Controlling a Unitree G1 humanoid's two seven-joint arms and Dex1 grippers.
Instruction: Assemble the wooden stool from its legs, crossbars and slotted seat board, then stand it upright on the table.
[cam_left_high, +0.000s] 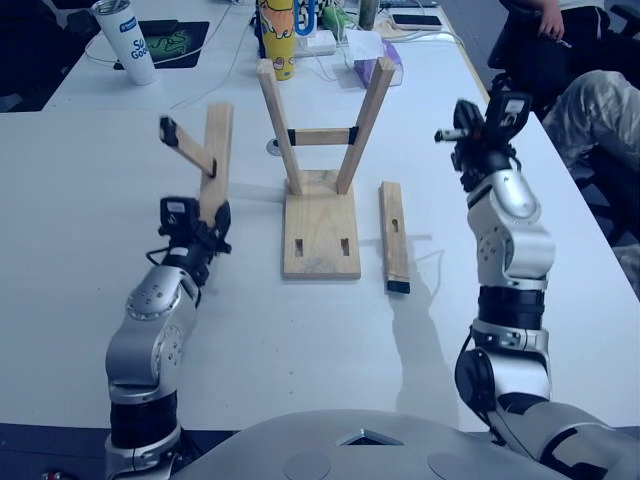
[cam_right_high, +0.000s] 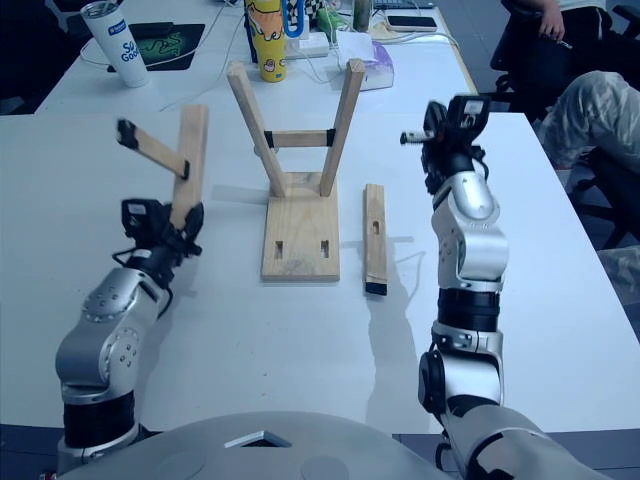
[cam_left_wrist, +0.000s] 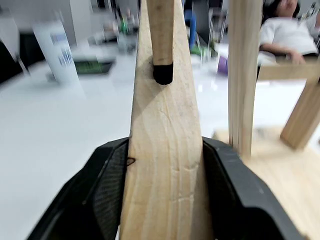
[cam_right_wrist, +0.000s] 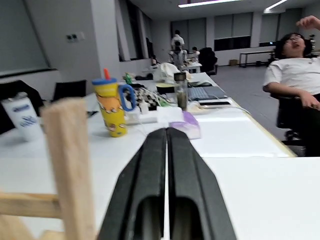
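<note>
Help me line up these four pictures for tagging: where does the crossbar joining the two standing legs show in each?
Left eye view: crossbar upper middle, between the standing legs.
Right eye view: same spot, slightly further left.
Left wrist view: past the held leg, joining the standing legs.
Right wrist view: running off the near standing leg, beside the right claw, at.
Shared landmark: the white cup.

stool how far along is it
Done: two legs joined by a crossbar stand in the seat board. In hand: left gripper clamps a third leg with a second crossbar. Left: fit that, add the loose leg lying beside the board, flip upright.
</note>
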